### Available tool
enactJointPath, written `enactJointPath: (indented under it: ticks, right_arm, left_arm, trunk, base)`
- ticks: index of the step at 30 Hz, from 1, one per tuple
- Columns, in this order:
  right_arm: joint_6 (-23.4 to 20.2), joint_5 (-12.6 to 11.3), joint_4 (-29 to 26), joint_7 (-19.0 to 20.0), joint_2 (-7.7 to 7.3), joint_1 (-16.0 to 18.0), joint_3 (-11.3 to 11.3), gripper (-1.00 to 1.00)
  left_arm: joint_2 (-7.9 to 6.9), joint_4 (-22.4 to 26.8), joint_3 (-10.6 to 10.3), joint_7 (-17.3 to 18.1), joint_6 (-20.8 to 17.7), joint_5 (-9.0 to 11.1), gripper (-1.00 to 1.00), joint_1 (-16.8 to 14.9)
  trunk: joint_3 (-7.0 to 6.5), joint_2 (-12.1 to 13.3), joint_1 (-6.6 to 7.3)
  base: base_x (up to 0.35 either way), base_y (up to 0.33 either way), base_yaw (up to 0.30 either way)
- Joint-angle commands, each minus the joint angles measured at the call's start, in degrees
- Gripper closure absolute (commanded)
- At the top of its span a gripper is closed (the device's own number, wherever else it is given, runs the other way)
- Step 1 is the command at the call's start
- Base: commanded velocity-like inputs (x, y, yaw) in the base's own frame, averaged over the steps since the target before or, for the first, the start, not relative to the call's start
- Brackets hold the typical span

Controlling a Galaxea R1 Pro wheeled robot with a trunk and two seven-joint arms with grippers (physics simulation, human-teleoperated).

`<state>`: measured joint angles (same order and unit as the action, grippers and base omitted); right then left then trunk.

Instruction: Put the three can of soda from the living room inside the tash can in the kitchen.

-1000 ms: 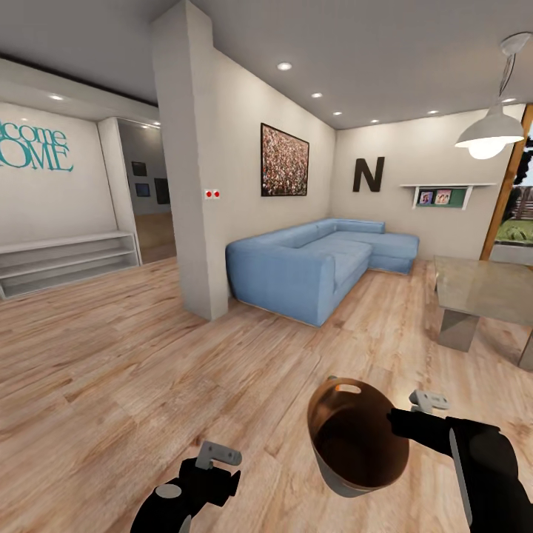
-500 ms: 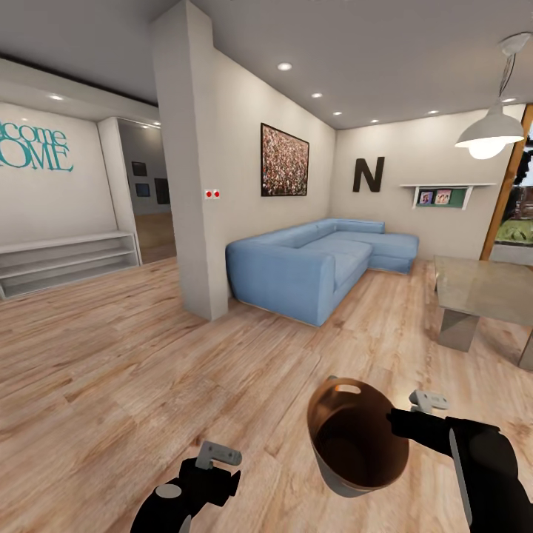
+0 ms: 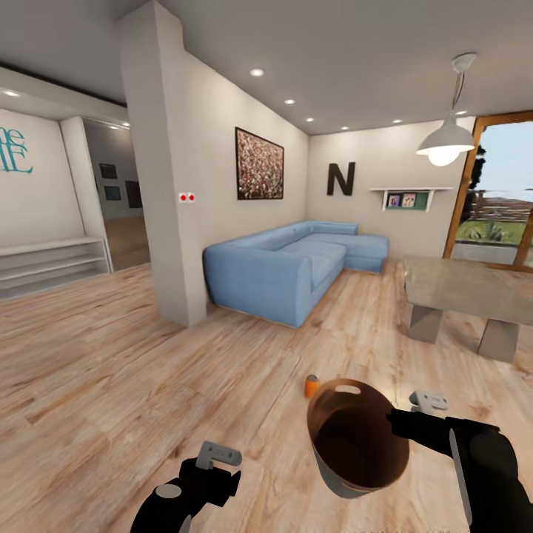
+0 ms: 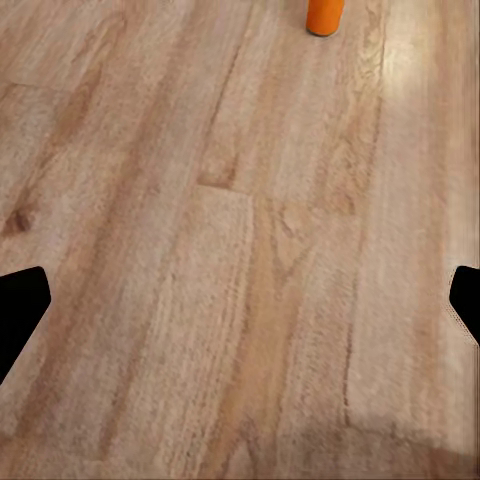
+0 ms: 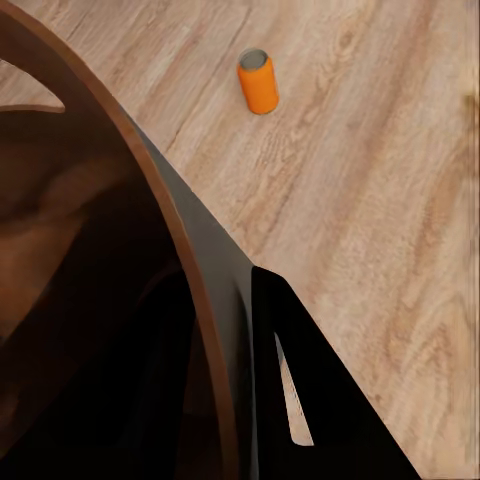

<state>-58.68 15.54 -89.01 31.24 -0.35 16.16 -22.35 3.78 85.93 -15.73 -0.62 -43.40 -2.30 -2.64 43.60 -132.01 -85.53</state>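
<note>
Head view: we see the right gripper [image 3: 406, 423] clamped on the rim of the brown trash can [image 3: 355, 440], which it holds above the wood floor [image 3: 111, 370], while one orange soda can [image 3: 312, 386] stands upright on the floor just beyond the bin, between us and the blue sectional sofa [image 3: 289, 266]. The left gripper [image 3: 215, 459] hangs low over bare floor with its fingers spread apart and holding nothing. The glass-topped coffee table [image 3: 463, 292] stands to the right of the sofa.
</note>
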Motion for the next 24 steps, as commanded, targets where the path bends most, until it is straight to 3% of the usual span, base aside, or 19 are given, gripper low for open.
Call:
enactJointPath:
  ticks: [1, 8, 24]
  right_arm:
    - [-0.29, -1.48, -0.03, 0.05, 0.00, 0.02, 0.02, 1.00]
    - [-0.29, -1.48, -0.03, 0.05, 0.00, 0.02, 0.02, 1.00]
    - [-0.29, -1.48, -0.02, 0.05, 0.00, 0.02, 0.02, 1.00]
  left_arm:
    - [0.00, 0.01, 0.00, 0.00, 0.00, 0.01, -1.00, 0.00]
    - [0.07, -0.02, -0.04, 0.00, 0.00, 0.07, -1.00, -0.01]
    - [0.03, -0.06, -0.03, 0.01, -0.10, 0.04, -1.00, -0.03]
  trunk:
    - [-0.06, 0.00, 0.00]
    - [-0.44, 0.00, 0.00]
    - [-1.13, 0.00, 0.00]
  base:
    - [0.000, 0.000, -0.240]
    - [0.053, 0.000, -0.239]
    - [0.322, 0.000, -0.218]
